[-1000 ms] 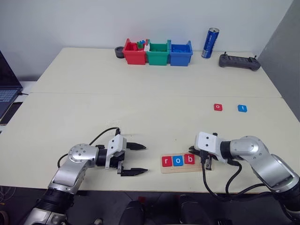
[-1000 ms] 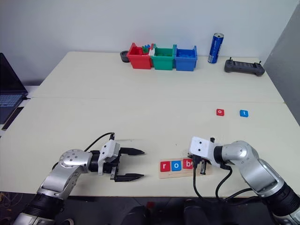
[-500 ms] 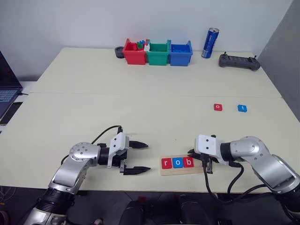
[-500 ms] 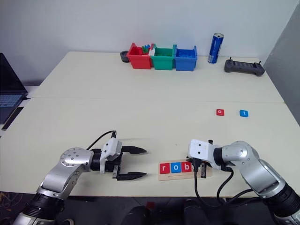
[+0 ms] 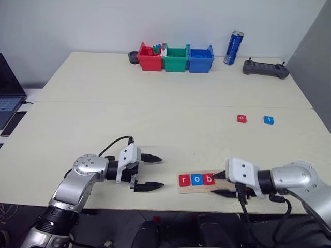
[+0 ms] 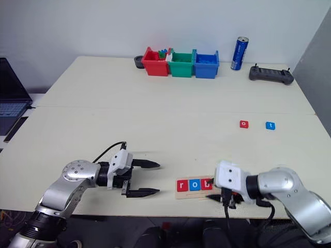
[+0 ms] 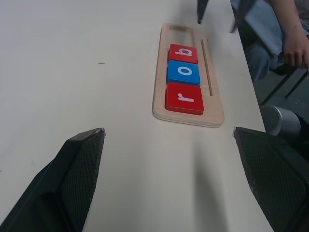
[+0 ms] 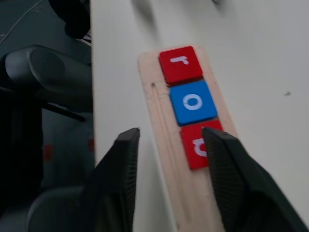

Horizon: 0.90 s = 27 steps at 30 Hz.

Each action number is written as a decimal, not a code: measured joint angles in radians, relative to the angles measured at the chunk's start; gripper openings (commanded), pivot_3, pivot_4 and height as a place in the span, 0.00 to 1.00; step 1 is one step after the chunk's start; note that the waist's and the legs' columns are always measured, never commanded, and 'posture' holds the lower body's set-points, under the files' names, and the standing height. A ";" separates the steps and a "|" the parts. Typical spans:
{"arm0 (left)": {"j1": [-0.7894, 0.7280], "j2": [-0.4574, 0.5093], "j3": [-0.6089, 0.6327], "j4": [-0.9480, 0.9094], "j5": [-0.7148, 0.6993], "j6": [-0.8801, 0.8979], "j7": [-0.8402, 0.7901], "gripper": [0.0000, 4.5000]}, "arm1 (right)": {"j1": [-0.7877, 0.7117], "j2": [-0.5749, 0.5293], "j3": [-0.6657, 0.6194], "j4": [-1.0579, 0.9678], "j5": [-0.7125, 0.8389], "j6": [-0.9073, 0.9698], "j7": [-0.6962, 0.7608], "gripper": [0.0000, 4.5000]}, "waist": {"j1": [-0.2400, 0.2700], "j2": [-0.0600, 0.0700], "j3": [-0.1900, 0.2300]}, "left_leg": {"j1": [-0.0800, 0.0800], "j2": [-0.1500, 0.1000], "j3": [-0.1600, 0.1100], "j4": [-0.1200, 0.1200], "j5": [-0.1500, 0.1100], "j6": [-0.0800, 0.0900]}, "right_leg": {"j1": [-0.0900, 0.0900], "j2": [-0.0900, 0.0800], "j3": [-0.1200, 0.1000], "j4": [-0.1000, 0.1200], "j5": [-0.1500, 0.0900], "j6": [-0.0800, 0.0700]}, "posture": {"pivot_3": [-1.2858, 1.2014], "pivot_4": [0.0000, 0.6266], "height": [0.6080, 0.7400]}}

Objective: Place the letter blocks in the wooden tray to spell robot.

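Observation:
The wooden tray (image 5: 197,189) lies near the table's front edge with three letter blocks in its slot: red r (image 5: 183,180), blue o (image 5: 196,180) and red b (image 5: 208,179). Two more letter blocks, a red o (image 5: 241,119) and a blue t (image 5: 267,120), lie loose further back on the right. My right gripper (image 5: 219,184) is open just off the tray's right end, its fingers (image 8: 120,179) to either side of the b block, holding nothing. My left gripper (image 5: 161,172) is open and empty to the left of the tray, pointing at it.
Red (image 5: 150,58), green (image 5: 175,58) and blue (image 5: 200,58) bins stand at the back, with a blue can (image 5: 233,47) and a black controller (image 5: 265,68) to their right. A laptop (image 5: 8,98) is at the left edge. A person's arm (image 7: 292,38) is beyond the table's front edge.
My right gripper was shut over the b block at the tray's right end; it has opened and drawn back to the right. The b block stays in the slot. The left gripper kept still.

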 measured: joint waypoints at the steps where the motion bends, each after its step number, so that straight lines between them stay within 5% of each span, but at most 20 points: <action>1: 0.000 0.000 0.000 0.016 0.002 -0.007 -0.005 1.00 | 0.013 0.005 0.014 -0.002 -0.006 -0.008 -0.008 0.75 | -0.001 0.000 0.000 | 0.000 0.000 0.000 0.000 0.000 0.000 | 0.000 0.000 0.000 0.000 0.000 0.000 | 0.52 0.24 1.00; 2: 0.001 0.000 0.000 0.032 0.004 -0.020 -0.011 1.00 | 0.021 0.006 0.029 -0.002 -0.009 -0.011 -0.016 0.82 | -0.001 0.000 0.000 | 0.000 0.000 0.000 0.000 0.000 0.000 | 0.000 0.000 0.000 0.000 0.000 0.000 | 0.52 0.24 1.00; 5: 0.001 0.000 0.000 0.065 0.013 -0.058 -0.021 1.00 | 0.022 0.016 0.040 0.003 -0.012 -0.016 -0.025 0.65 | 0.000 0.000 0.000 | 0.000 0.000 0.000 0.001 0.000 0.000 | 0.000 0.000 0.000 0.000 0.000 0.000 | 0.52 0.24 1.00; 12: 0.030 -0.002 0.003 0.145 0.023 -0.149 -0.042 1.00 | -0.009 0.077 -0.046 0.034 0.064 0.001 -0.062 0.07 | -0.001 0.000 0.000 | 0.000 0.000 0.001 0.001 0.000 0.000 | 0.000 0.000 0.001 0.000 0.000 0.000 | 0.52 0.24 1.00; 15: 0.033 -0.004 0.003 0.160 0.025 -0.165 -0.043 1.00 | -0.051 0.082 -0.107 0.067 0.094 0.022 -0.079 0.00 | 0.001 0.000 0.000 | 0.000 0.000 0.000 0.001 0.000 0.000 | 0.000 0.000 0.000 0.000 0.000 0.000 | 0.52 0.24 1.00; 19: 0.033 -0.006 0.003 0.165 0.026 -0.176 -0.043 1.00 | -0.037 0.066 -0.121 0.094 0.098 0.022 -0.079 0.21 | 0.003 0.000 0.000 | -0.001 0.000 0.000 0.000 0.000 0.000 | 0.000 0.000 0.000 -0.001 0.000 0.000 | 0.52 0.24 1.00; 27: 0.017 -0.013 0.003 0.164 0.022 -0.160 -0.040 1.00 | -0.095 0.120 -0.110 0.226 0.054 -0.024 -0.143 0.85 | 0.000 0.000 0.000 | 0.000 0.000 0.001 0.001 0.000 0.000 | 0.000 0.000 0.001 0.000 0.000 0.000 | 0.52 0.24 1.00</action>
